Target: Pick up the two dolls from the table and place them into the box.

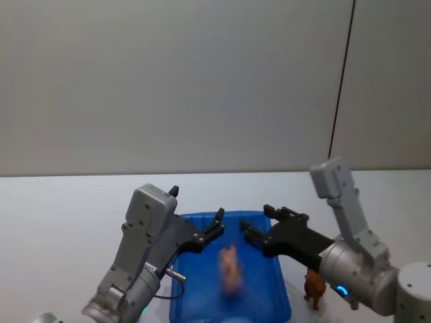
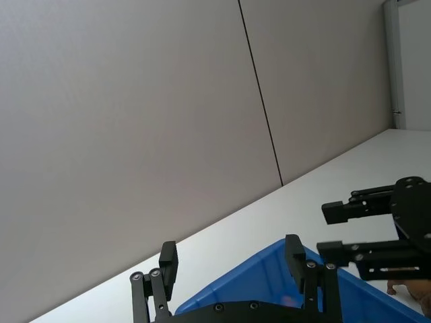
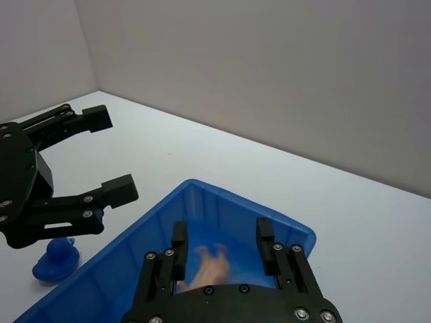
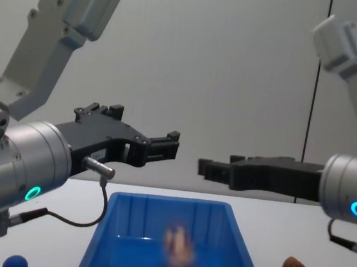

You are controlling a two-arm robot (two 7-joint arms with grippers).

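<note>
- The left gripper point(image 1: 214, 227) and the right gripper point(image 1: 258, 223) hover over the box point(image 1: 195, 299), tips facing each other, both spread wide and empty.
- The pink pig point(image 1: 230, 269) shows blurred inside the box, its long axis along the box's length. Which way it faces is unclear.
- The brown doll point(image 1: 314, 285) stands upright on the table point(image 1: 60, 215), just right of the box.
- The right wrist view adds a small blue toy point(image 3: 57, 259) on the table beside the box.

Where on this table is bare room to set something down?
Bare table lies beyond the box toward the wall, and far left. Crowded: left gripper and right gripper, both open, above the box with the pig; brown doll right, blue toy left.
</note>
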